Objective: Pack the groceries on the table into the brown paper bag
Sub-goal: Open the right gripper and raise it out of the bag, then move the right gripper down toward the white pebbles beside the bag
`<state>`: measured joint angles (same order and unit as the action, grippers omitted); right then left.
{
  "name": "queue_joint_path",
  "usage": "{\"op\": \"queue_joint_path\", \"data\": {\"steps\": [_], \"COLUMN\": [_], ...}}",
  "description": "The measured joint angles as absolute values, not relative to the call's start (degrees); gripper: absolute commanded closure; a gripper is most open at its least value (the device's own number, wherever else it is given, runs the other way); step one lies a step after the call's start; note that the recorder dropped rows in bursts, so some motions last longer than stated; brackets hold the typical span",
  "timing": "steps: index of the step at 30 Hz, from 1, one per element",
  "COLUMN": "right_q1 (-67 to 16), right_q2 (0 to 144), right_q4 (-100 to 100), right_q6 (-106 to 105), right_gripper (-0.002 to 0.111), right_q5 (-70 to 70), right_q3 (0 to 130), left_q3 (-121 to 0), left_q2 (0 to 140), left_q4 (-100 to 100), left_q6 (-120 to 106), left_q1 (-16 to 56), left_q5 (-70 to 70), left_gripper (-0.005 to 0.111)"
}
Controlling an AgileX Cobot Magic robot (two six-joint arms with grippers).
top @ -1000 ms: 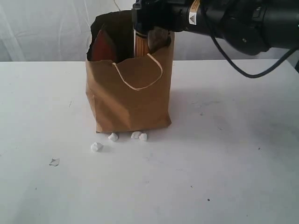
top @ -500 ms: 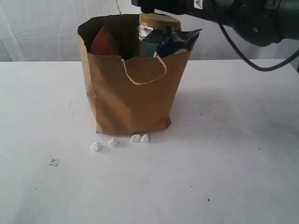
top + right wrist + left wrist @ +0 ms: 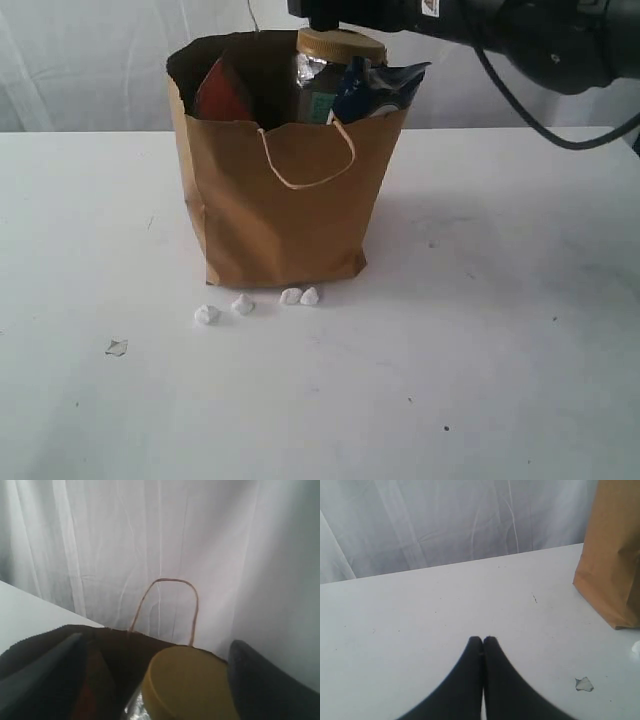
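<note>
One brown paper bag [image 3: 285, 215] stood upright on the white bench [image 3: 500, 350], near its middle, with its ragged rim open. Three groceries showed above the rim, all inside the bag: one gold-lidded jar [image 3: 341, 46], one dark blue packet [image 3: 378, 88] just beside the jar, and one reddish-brown pouch [image 3: 222, 95] at the other side. One pale cord handle [image 3: 306, 172] hung down the near face. Four small white scraps [image 3: 243, 305] lay on the bench just in front of the bag, and one flat clear scrap [image 3: 117, 347] lay apart from them. The right fingers [image 3: 45, 675] hung over the bag's mouth, spread wide to either side of the jar's lid and holding nothing. The left fingers [image 3: 470, 680] were pressed together and empty, high over bare bench, well apart from the bag.
</note>
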<state>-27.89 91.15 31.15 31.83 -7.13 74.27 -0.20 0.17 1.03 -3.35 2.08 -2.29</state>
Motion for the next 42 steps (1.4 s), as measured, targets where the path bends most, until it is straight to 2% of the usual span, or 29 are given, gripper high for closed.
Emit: {"op": "queue_joint_path", "data": {"steps": [7, 17, 25, 30, 36, 42], "right_q1": [-25.9, -24.1, -24.1, -24.1, -24.1, -30.0], "right_q2": [83.9, 66.1, 57.6, 58.3, 62.5, 69.2], "right_q4": [31.1, 30.9, 19.1, 6.4, -1.6, -4.1], "right_q6": [29.1, 28.5, 16.1, 6.1, 2.0, 1.9], "right_gripper": [0.040, 0.040, 0.040, 0.040, 0.040, 0.040], "right_q5": [3.3, 20.1, 31.5, 30.3, 22.7, 15.0], "right_q3": [73.0, 64.3, 55.3, 48.0, 39.8, 38.2], "left_q3": [-0.2, -0.2, -0.2, -0.2, -0.2, -0.2], "left_q2": [0.2, 0.2, 0.2, 0.2, 0.2, 0.2], "left_q4": [1.0, 1.0, 1.0, 1.0, 1.0, 1.0], "left_q6": [-3.4, -3.4, -3.4, -3.4, -3.4, -3.4], "left_q1": [2.1, 2.1, 2.1, 2.1, 2.1, 2.1], "left_q5": [-2.3, -2.3, -2.3, -2.3, -2.3, -2.3], "left_gripper": [0.107, 0.107, 0.107, 0.107, 0.107, 0.107]}}
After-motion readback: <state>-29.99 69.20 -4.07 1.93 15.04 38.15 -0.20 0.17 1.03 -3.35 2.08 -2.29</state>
